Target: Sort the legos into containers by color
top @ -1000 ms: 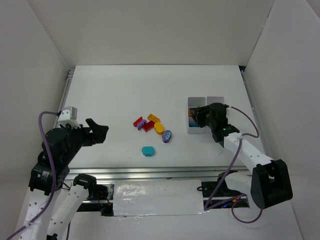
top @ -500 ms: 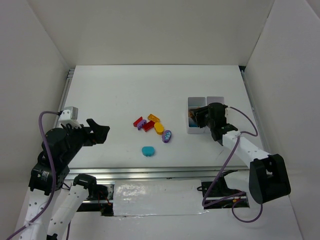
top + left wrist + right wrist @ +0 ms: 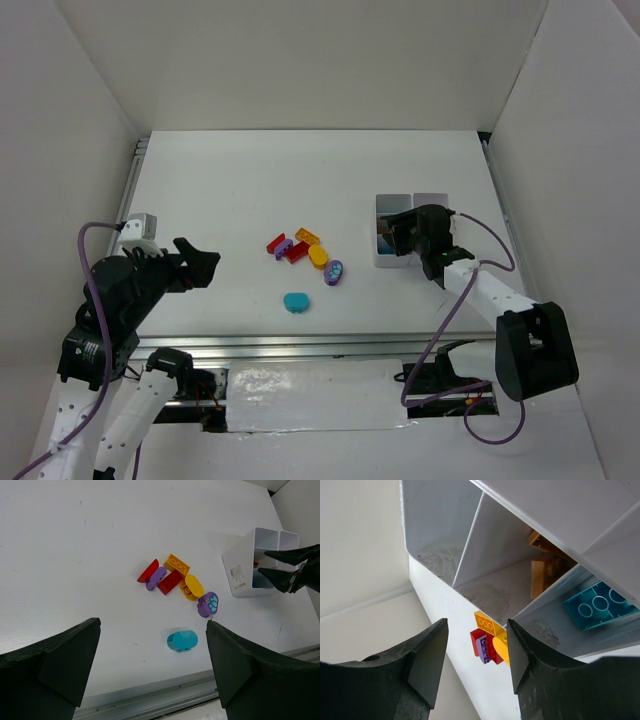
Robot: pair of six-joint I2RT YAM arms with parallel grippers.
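Loose legos lie mid-table: two red (image 3: 297, 252), a small purple (image 3: 283, 250), an orange (image 3: 308, 237), a yellow oval (image 3: 318, 256), a purple oval (image 3: 334, 272) and a teal one (image 3: 295, 301) nearer the front. The left wrist view shows the same cluster, with the teal one (image 3: 182, 640) closest. The white tray (image 3: 393, 202) stands to the right. My right gripper (image 3: 402, 233) hovers over it, open and empty (image 3: 476, 625). A teal brick (image 3: 592, 607) and an orange brick (image 3: 545, 565) lie in separate compartments. My left gripper (image 3: 200, 265) is open and empty, far left of the legos.
The white walls enclose the table on three sides. A metal rail (image 3: 165, 700) runs along the front edge. The right arm (image 3: 490, 295) reaches from the front right, and its gripper covers most of the tray in the top view.
My right gripper has shifted slightly left and farther over the tray, and its arm has swung with it. The left arm and the legos have not moved.
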